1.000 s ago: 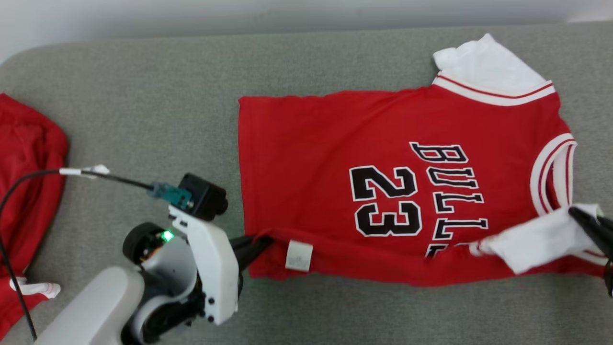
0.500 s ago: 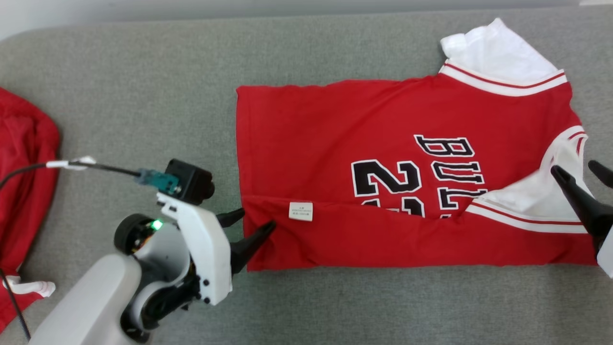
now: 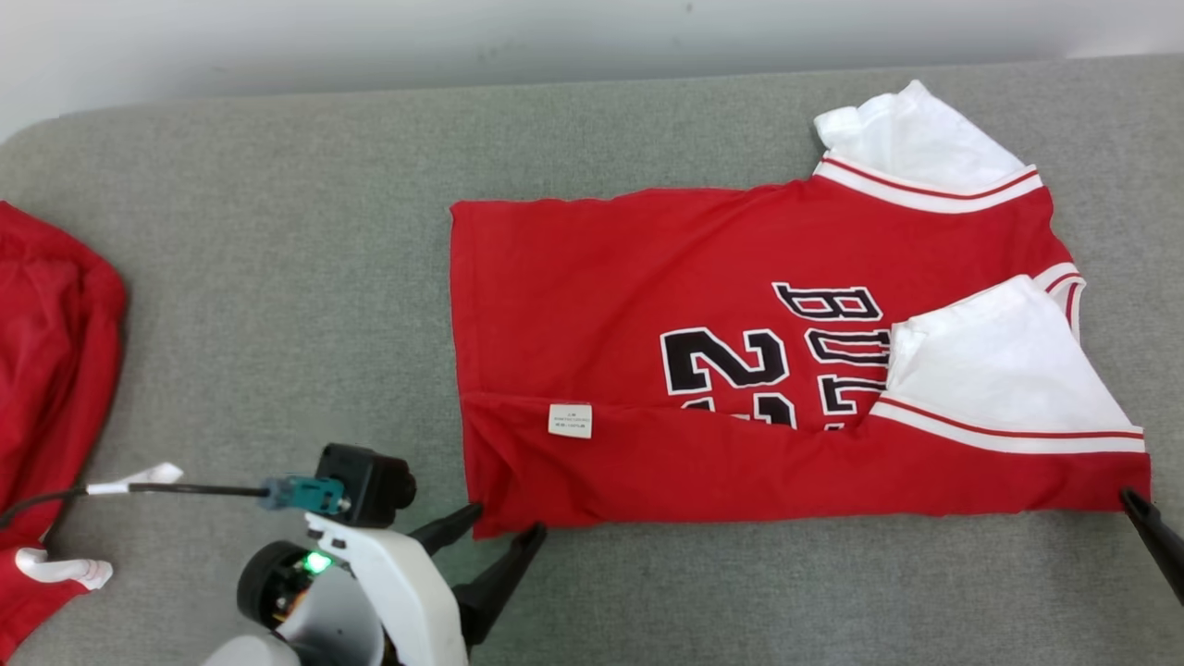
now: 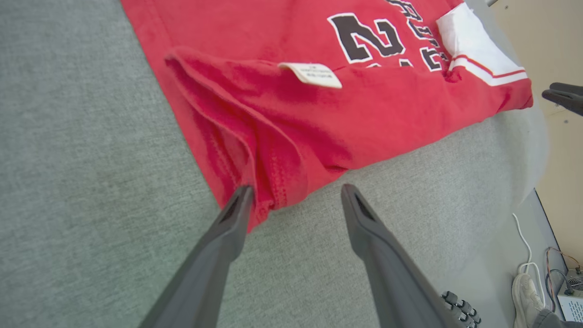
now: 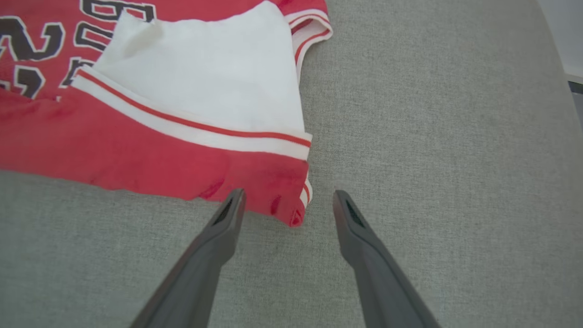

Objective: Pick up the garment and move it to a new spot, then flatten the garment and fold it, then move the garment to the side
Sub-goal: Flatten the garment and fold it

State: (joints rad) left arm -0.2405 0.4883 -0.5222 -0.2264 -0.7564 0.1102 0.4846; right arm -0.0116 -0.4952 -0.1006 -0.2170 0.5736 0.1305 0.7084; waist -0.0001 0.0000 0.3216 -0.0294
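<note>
A red jersey (image 3: 647, 305) with black "23" and white sleeves lies flat on the grey table, its near long edge folded up over the number. A white label (image 3: 570, 420) shows on the folded strip. My left gripper (image 3: 507, 529) is open at the jersey's near left corner (image 4: 264, 200), holding nothing. Open as well, my right gripper (image 5: 287, 197) has its fingers either side of the near right corner (image 5: 291, 207). One right fingertip (image 3: 1133, 504) shows in the head view.
Another red garment (image 3: 46, 370) lies at the table's left edge, with a white tie (image 3: 55, 569) near it. The grey table (image 3: 277, 231) runs far and left of the jersey. Beyond the table's right edge are floor, cables and a shoe (image 4: 526, 291).
Both grippers let go of the jersey's near edge after folding it over the number, then drew back toward me to the near corners. The head camera also shifted.
</note>
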